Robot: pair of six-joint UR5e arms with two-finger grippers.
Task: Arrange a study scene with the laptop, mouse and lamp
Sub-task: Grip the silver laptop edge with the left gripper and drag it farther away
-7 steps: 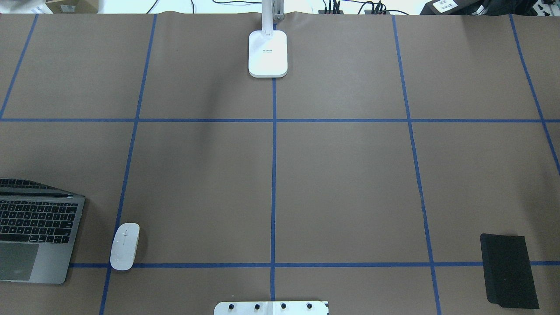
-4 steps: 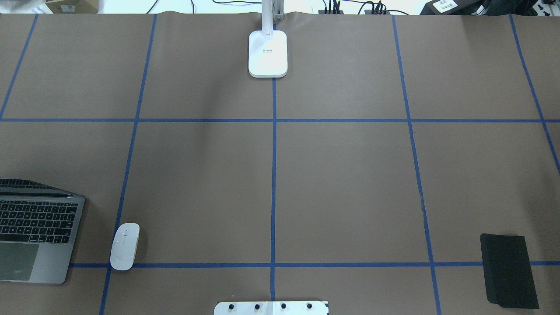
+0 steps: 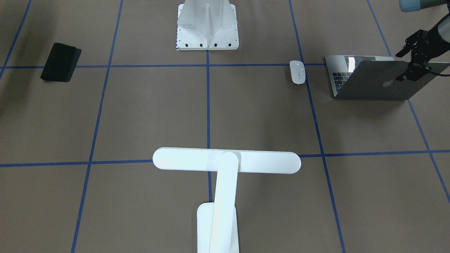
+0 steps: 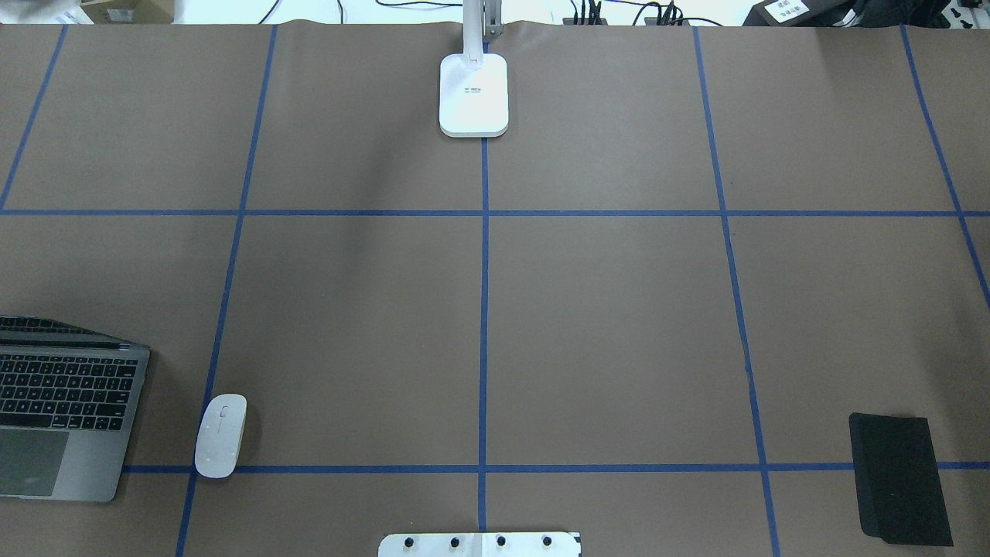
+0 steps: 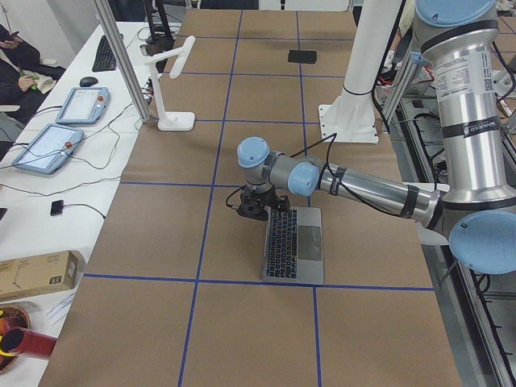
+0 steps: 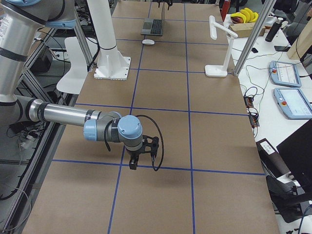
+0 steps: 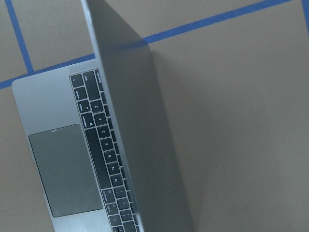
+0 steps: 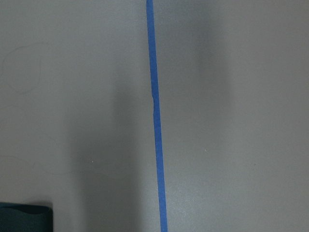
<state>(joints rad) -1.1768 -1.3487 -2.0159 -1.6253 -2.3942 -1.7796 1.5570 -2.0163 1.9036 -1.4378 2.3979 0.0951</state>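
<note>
Front-facing exterior view: the laptop (image 3: 379, 84) sits open, and the left gripper (image 3: 409, 72) is at the top edge of its raised lid, though I cannot tell whether its fingers clasp the lid. The mouse (image 3: 297, 72) lies just beside the laptop, and the lamp (image 3: 226, 161) stands well apart from it, beyond the lid's back. The right gripper (image 6: 134, 163) hangs far from the laptop over blue tape, with its fingers spread wide open.

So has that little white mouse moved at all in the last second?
No. The mouse still has its near end on the same blue tape line, just right of the laptop.
</note>
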